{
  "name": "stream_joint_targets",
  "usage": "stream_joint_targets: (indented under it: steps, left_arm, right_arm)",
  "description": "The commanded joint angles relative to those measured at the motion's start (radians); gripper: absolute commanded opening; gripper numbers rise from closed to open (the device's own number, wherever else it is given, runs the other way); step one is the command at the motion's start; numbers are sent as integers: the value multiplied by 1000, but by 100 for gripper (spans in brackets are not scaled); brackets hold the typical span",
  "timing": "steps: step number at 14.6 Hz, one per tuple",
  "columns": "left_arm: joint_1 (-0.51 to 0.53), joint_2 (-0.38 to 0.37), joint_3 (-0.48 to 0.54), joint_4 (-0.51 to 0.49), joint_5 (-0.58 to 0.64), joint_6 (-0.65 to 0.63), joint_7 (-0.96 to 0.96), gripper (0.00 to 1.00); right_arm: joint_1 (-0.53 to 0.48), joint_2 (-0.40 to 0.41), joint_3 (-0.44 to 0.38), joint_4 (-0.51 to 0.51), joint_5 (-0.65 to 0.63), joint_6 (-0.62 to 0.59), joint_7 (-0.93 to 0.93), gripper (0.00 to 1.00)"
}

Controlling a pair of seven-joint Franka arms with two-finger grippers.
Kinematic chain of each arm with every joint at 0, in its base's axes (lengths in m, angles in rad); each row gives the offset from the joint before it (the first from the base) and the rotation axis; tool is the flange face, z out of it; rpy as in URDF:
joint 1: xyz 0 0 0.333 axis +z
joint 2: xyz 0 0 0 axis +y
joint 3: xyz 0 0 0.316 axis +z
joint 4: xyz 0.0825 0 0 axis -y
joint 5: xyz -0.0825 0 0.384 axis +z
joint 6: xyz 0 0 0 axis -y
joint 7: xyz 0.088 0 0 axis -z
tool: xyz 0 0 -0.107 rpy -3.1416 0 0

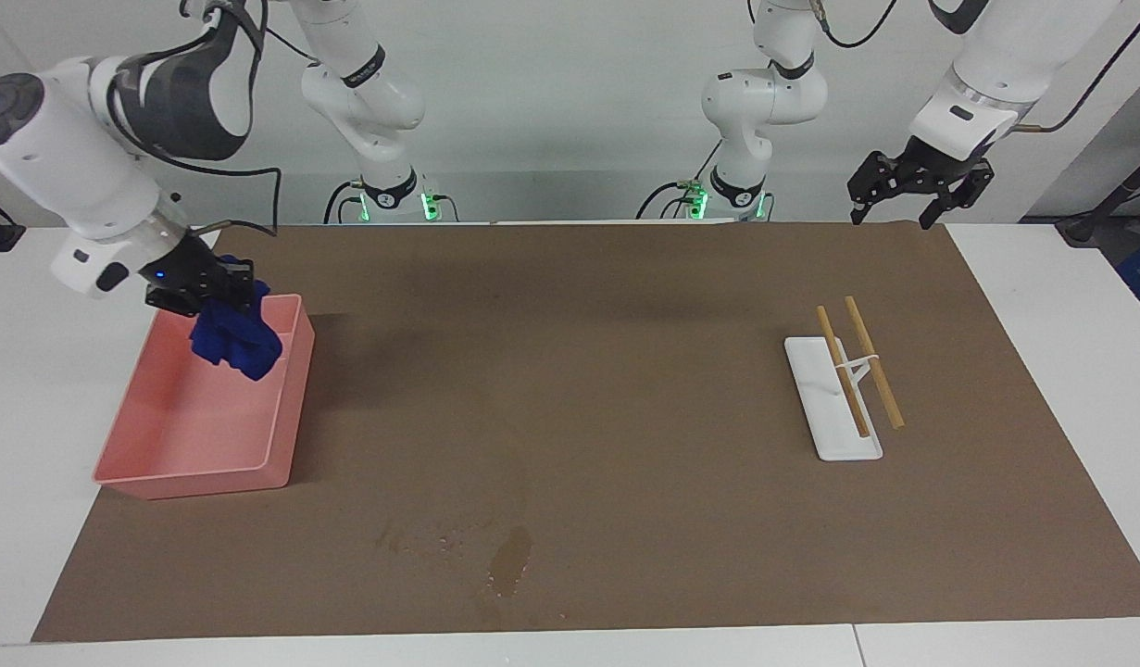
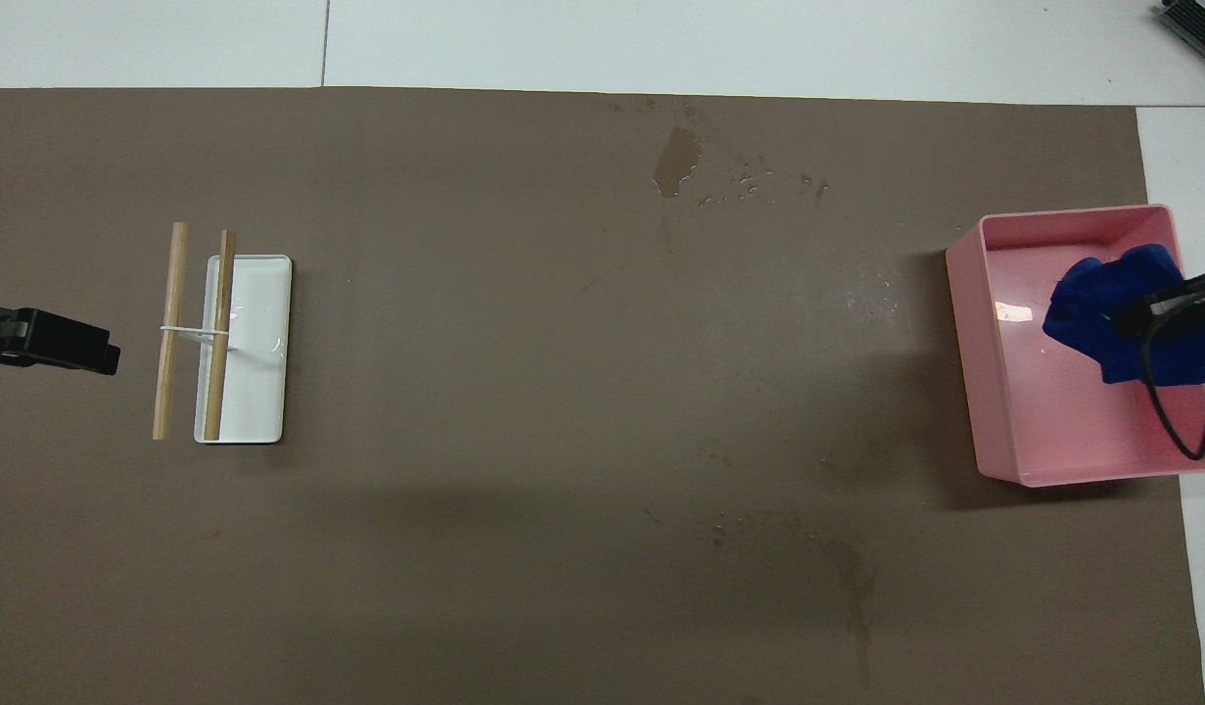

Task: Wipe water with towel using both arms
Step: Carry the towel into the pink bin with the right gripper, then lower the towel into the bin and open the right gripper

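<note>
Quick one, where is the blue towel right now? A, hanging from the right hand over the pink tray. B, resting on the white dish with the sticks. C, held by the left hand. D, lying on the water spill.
A: the towel hangs from the right hand, shut on it, above the pink tray.

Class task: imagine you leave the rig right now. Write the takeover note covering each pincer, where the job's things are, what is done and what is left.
Right pincer: shut on the blue towel, holding it up over the pink tray.
Left pincer: open, empty, waiting over the mat's edge at the left arm's end.
Water: a dark blotch with small droplets beside it lies on the brown mat, farther from the robots than the tray.
Done: towel is gripped and lifted.
Left: the blotch and droplets look unwiped; what remains is to lower the towel into the tray and let it go.
Untouched: white dish with two wooden sticks.
</note>
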Motion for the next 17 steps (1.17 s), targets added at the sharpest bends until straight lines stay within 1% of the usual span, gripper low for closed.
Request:
stream_joint_targets:
  steps: [1, 4, 5, 6, 8, 12, 14, 15, 16, 17]
  left_arm:
    - [1, -26, -2, -30, 19, 11, 2, 100]
    - [3, -24, -2, -31, 19, 11, 2, 100]
    - [1, -24, -2, -31, 19, 11, 2, 100]
    - [3, -26, -2, -30, 19, 11, 2, 100]
    - [3, -26, -2, -31, 19, 11, 2, 100]
    - [3, -26, -2, -31, 19, 11, 2, 100]
    - [1, -26, -2, -30, 19, 11, 2, 100]
    - [3, -26, -2, -31, 19, 11, 2, 100]
    - [3, -26, -2, -30, 19, 11, 2, 100]
    - [3, -24, -2, -31, 19, 11, 2, 100]
  right_arm:
    - [-56, -49, 14, -104, -38, 47, -66, 0]
    - [-82, -109, 14, -302, -39, 244, -89, 0]
    - [-88, -108, 12, -338, -39, 296, -92, 0]
    - [-109, -95, 12, -352, -39, 332, -112, 0]
    - [-116, -72, 12, -372, -39, 387, -149, 0]
    - [-137, -48, 12, -404, -39, 447, -173, 0]
    - [-140, -46, 12, -410, -41, 458, -175, 0]
    - [-140, -46, 12, -410, -39, 456, -168, 21]
    - [-139, -46, 12, -410, -41, 455, -164, 99]
    - [-142, -46, 14, -403, -39, 440, -166, 100]
